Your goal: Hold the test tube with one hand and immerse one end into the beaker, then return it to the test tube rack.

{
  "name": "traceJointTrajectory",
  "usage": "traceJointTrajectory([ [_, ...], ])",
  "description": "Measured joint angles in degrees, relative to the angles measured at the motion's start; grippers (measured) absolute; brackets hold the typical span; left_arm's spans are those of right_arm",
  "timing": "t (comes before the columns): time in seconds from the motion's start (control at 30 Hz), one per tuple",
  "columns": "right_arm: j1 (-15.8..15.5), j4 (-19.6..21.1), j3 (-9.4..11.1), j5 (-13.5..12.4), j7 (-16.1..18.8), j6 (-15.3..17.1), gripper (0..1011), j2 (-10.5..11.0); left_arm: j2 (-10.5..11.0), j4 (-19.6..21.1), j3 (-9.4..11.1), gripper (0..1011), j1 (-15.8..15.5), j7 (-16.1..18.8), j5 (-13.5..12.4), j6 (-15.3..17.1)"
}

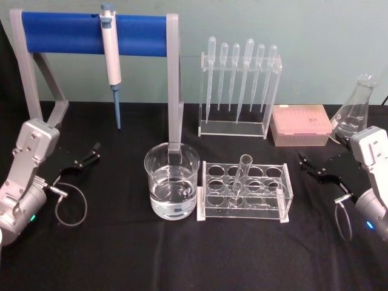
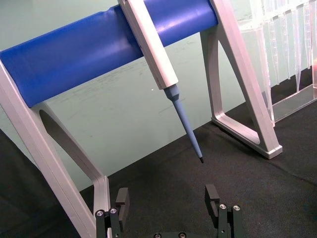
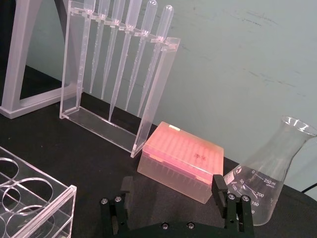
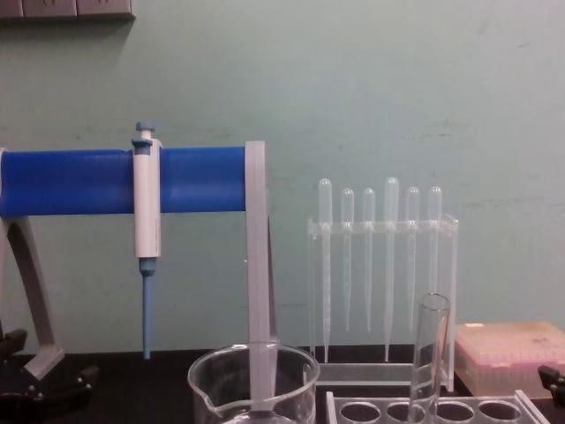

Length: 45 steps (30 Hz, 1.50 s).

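Note:
The clear test tube (image 1: 240, 178) stands tilted in a hole of the clear rack (image 1: 245, 193) at the table's centre; its upper part rises in the chest view (image 4: 428, 353). The beaker (image 1: 172, 180), holding water, sits just left of the rack, with its rim and spout low in the chest view (image 4: 253, 380). My left gripper (image 1: 86, 157) rests open at the far left, well away from the beaker, its fingers (image 2: 121, 202) wide apart. My right gripper (image 1: 315, 168) is open at the far right, apart from the rack, fingers (image 3: 219, 188) spread.
A blue-barred stand (image 1: 91, 33) holds a hanging pipettor (image 1: 111, 57) at back left. Behind the rack is a pipette rack (image 1: 239, 91) with several plastic pipettes. A pink tip box (image 1: 301, 126) and an Erlenmeyer flask (image 1: 356, 109) sit at back right.

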<state>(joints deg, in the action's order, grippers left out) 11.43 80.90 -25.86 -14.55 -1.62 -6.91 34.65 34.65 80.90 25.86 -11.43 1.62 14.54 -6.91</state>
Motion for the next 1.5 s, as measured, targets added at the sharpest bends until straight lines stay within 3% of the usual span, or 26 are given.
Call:
traceJointTrajectory([
  [0.7,0.0,0.0,0.0,0.0,0.0,0.0,1002,0.0,0.0,0.0,0.0,1000,0.0,0.0,0.0,0.0],
  [0.93,-0.17,2.5,1.82,-1.03,1.97,-0.34,1002,0.04,0.0,0.0,0.0,1000,0.0,0.0,0.0,0.0],
  [1.17,-3.03,9.18,5.38,-4.3,5.54,-0.15,1002,2.98,0.0,0.0,0.0,1000,0.0,0.0,0.0,0.0],
  [1.33,-6.62,13.74,8.56,-9.09,11.78,-0.11,1002,6.81,0.0,0.0,0.0,1000,0.0,0.0,0.0,0.0],
  [1.5,-8.56,14.89,10.0,-12.63,17.98,-0.5,1002,9.52,0.0,0.0,0.0,1000,0.0,0.0,0.0,0.0],
])
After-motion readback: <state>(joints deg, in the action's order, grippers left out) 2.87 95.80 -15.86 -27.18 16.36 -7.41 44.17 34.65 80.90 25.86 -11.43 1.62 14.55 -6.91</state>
